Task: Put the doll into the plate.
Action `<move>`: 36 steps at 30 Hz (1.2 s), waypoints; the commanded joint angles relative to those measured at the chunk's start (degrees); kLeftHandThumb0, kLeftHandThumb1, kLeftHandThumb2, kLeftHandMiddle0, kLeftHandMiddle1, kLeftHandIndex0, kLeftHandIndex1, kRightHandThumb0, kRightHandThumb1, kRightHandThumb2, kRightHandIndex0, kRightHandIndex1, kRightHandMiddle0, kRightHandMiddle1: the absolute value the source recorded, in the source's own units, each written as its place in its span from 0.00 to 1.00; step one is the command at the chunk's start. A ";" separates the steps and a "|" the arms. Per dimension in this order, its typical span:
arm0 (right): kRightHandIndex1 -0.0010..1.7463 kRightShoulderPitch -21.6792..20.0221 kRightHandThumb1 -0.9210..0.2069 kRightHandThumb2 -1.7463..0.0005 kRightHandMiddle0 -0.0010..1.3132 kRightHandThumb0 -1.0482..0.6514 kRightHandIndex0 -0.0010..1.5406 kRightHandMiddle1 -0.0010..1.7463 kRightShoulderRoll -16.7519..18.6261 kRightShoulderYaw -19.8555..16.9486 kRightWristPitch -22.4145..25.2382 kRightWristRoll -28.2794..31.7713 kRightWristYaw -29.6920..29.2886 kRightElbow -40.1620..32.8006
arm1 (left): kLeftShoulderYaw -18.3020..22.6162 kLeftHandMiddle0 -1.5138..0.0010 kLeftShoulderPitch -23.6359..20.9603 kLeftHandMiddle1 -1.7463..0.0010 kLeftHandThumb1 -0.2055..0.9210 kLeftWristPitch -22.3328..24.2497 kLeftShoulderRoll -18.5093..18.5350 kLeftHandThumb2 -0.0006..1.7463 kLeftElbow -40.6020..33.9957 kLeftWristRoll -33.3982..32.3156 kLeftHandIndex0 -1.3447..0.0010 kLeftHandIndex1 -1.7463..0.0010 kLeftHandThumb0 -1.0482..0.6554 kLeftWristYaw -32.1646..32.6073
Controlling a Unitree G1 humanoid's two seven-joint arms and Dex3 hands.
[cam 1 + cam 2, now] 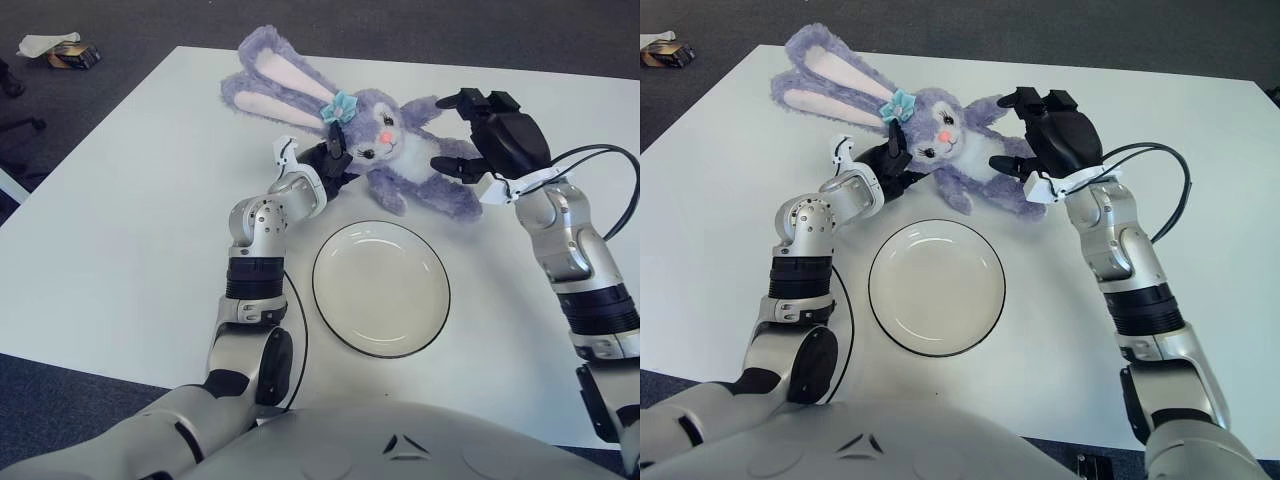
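Nothing here carries writing I can read, not the doll (pixel 390 150), the plate (pixel 381 288), nor the small box (pixel 72 57) on the floor
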 commanded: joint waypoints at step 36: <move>0.09 -3.05 0.00 0.62 0.00 0.00 0.00 0.32 3.91 4.58 5.86 3.05 13.02 2.03 | -1.55 0.94 1.80 0.17 0.77 -5.08 -4.62 0.52 4.06 3.77 1.00 0.07 0.21 1.49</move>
